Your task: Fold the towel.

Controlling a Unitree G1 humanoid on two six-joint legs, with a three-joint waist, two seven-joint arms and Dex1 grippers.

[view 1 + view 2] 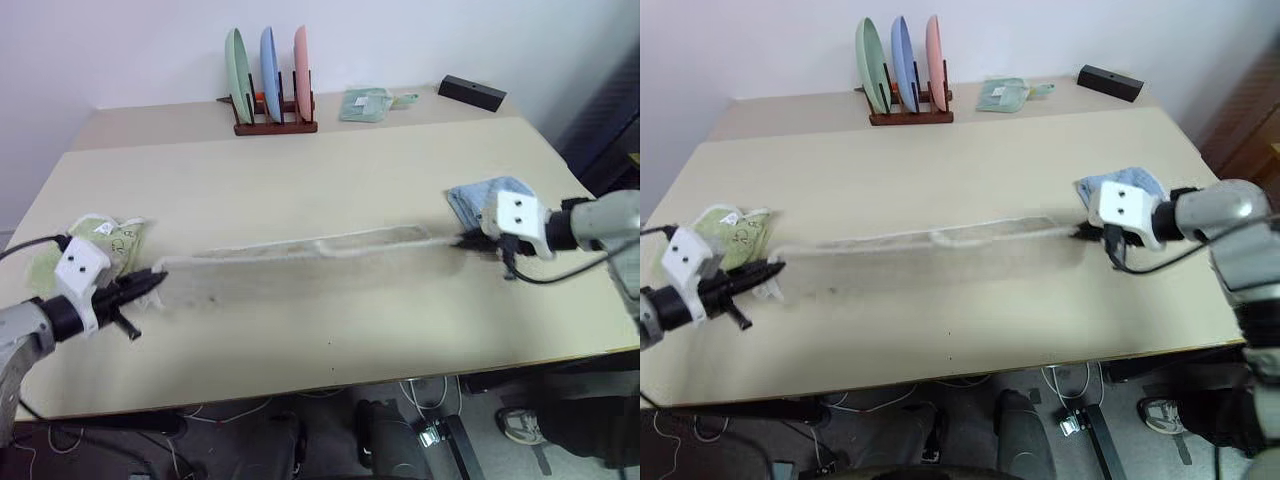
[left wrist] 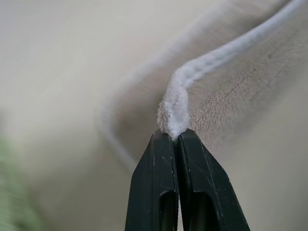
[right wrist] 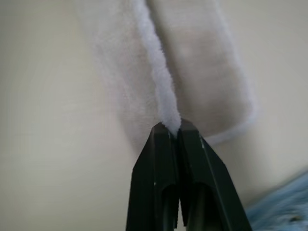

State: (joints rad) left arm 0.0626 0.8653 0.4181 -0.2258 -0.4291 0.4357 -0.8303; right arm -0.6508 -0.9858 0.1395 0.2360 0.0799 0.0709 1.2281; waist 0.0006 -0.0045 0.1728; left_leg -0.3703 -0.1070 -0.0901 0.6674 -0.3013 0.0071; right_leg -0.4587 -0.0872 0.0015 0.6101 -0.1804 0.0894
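Two grips set: your left gripper point(image 1: 155, 281) and right gripper point(image 1: 466, 240) are each clamped on the white edging of the beige towel point(image 1: 300, 262), stretched low across the table point(image 1: 300, 180). You're mid-fold, I'd say; next, lay that edge down evenly.
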